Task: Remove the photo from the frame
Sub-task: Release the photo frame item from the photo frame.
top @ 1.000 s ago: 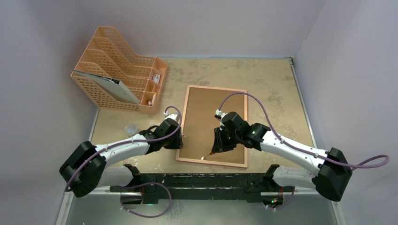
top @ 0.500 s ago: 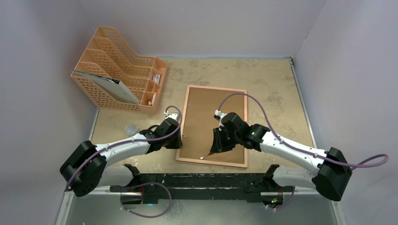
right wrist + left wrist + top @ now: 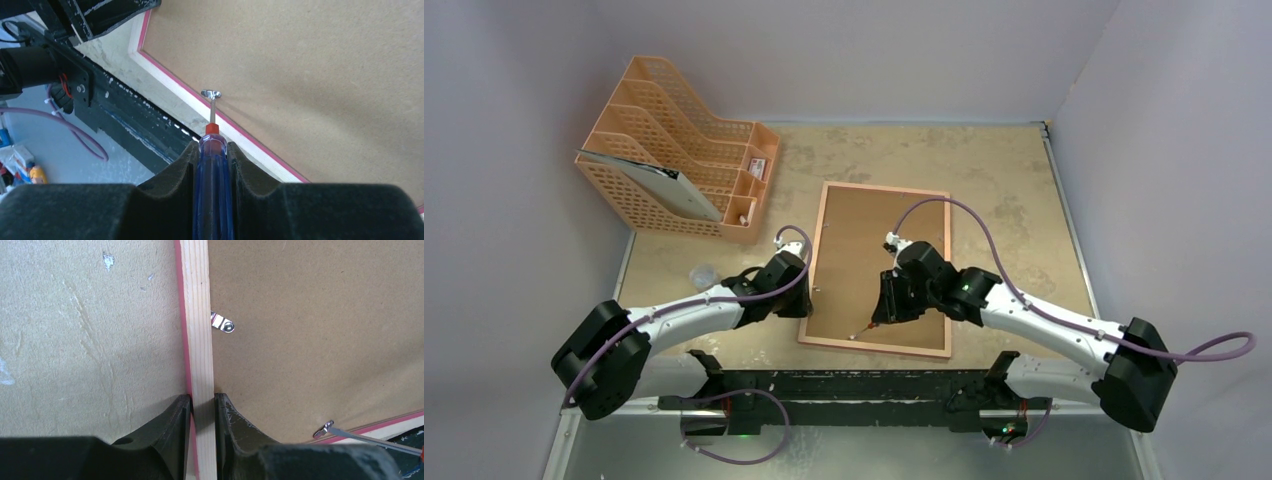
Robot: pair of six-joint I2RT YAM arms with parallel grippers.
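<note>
While the left end effector (image 3: 202,401) pinches a rail of the face-down frame (image 3: 196,315) on the table (image 3: 75,340), the right end effector (image 3: 212,152), clamping a screwdriver (image 3: 213,200), should swing the near clip (image 3: 210,94) gently off the backing (image 3: 325,60); the photo presumably lies unseen beneath.

White arms (image 3: 686,312), black joints (image 3: 1134,375), purple cables (image 3: 941,201); jaws seemingly scuffed.

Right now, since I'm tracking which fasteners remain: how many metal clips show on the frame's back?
2. One clip sits on the frame's left rail, just beyond the left hand; the other clip is on the near rail, at the screwdriver tip. Others may be hidden.
</note>
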